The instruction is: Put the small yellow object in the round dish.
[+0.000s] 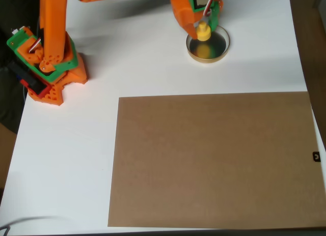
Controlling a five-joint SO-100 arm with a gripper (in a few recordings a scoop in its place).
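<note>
One brown board (214,159) covers the white tabletop's (71,159) near right part. One round dish (208,45) sits near the far edge; one small yellow object (204,32) over its far rim, fingers (199,27) closed on it.

Bright, even light; soft shadows, slightly blurred.

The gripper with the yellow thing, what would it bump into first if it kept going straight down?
Probably the round dish: the gripper points down over it, holding the small yellow object above its dark inside. Height is hard to judge from above.
</note>
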